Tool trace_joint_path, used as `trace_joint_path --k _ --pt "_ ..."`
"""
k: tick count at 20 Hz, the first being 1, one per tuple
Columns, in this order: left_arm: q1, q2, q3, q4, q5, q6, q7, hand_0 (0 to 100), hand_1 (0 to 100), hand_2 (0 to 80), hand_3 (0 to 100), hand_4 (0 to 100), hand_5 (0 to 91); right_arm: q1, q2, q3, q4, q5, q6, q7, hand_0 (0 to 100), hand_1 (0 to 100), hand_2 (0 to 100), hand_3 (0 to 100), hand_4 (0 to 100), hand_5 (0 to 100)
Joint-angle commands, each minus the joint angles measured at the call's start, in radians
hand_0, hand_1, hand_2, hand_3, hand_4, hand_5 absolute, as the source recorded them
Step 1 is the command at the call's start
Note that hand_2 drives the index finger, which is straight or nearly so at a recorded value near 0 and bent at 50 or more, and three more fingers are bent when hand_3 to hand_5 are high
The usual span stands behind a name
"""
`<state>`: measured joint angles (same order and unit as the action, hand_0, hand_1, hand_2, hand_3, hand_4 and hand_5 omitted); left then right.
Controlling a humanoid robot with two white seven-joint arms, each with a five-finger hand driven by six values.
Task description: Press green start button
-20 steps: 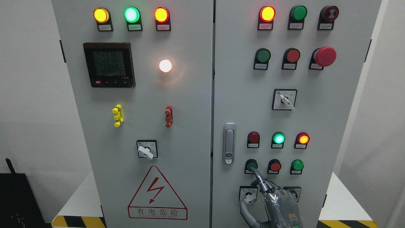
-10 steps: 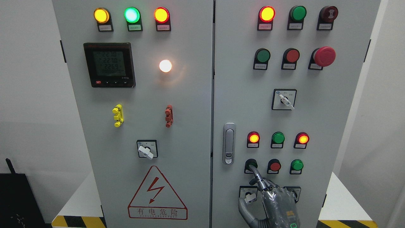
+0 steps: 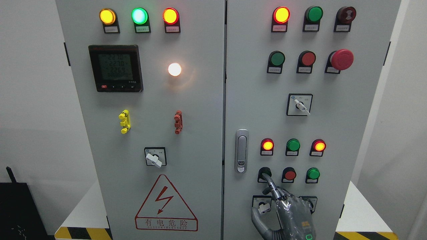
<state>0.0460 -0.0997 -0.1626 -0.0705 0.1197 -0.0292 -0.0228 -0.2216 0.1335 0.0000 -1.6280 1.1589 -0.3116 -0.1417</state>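
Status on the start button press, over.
Right hand up, index fingertip on the green button. Left hand out of view. Red button close beside it, untouched. Nothing blocking.

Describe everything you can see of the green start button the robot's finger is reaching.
The green start button sits leftmost in the bottom row of three on the right door, below a lit red lamp. Round, in a black collar, it looks dark and mostly covered. The right hand has one extended finger touching it.

I read 有电危险 on the red-bordered triangular lightning warning sign [image 3: 165, 204], and roughly 221, 220, 226 on the black-framed digital meter [image 3: 115, 68].
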Motion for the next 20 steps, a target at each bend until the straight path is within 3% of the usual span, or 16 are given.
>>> trace_joint_path --k 1,11,20 --pt "0.0 0.0 0.0 0.0 0.0 0.0 0.0 12 56 0.0 0 0 0.0 0.033 0.001 -0.021 -0.082 -0.012 -0.003 0.011 57 37 0 49 60 66" --pt "0.002 0.0 0.0 0.0 0.0 0.0 0.0 12 56 0.0 0 0 0.0 0.111 0.0 -0.005 -0.18 -0.177 -0.004 0.023 69 39 0 50 58 62" --pt "0.0 0.0 0.0 0.0 0.0 0.0 0.0 12 56 0.0 0 0 0.0 0.231 0.0 0.005 -0.283 -0.373 -0.009 0.034 76 36 0 39 51 50"
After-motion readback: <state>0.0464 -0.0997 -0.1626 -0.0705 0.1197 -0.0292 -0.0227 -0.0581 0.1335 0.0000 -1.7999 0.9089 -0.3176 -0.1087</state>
